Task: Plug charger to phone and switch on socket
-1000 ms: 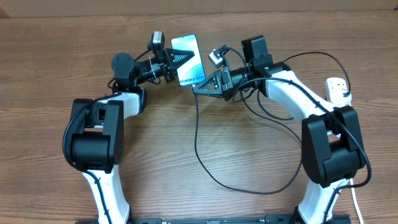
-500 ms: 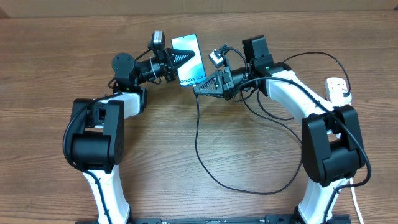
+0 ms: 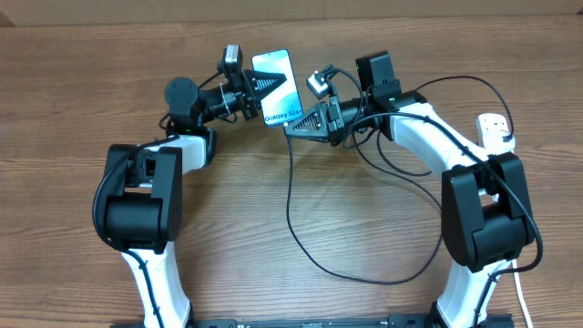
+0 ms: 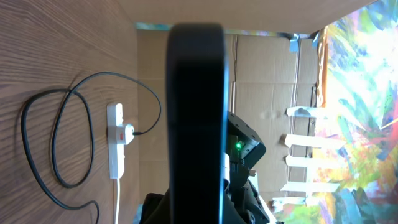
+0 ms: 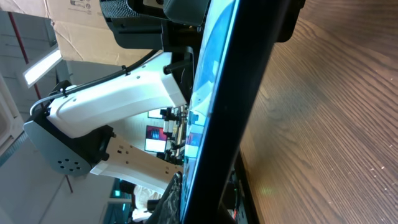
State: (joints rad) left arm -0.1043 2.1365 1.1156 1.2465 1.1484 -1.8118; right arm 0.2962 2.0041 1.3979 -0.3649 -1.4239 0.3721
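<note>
Phone (image 3: pixel 282 77) hangs near the far edge of the tabletop (image 3: pixel 73 91), clamped in our left tool (image 3: pixel 270 87), right tool (image 3: pixel 291 129) closed on the charger (image 3: pixel 290 196) end beside it; we fear a skewed push could jam or dislodge it.

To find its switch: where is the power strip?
Overhead view: the power strip lies on the table at the right, partly behind the right arm.

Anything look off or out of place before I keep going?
Nothing spilled or damaged. The phone sits askew between the left gripper and the right gripper, apparently lifted; the charger lies in loose loops on the table.
</note>
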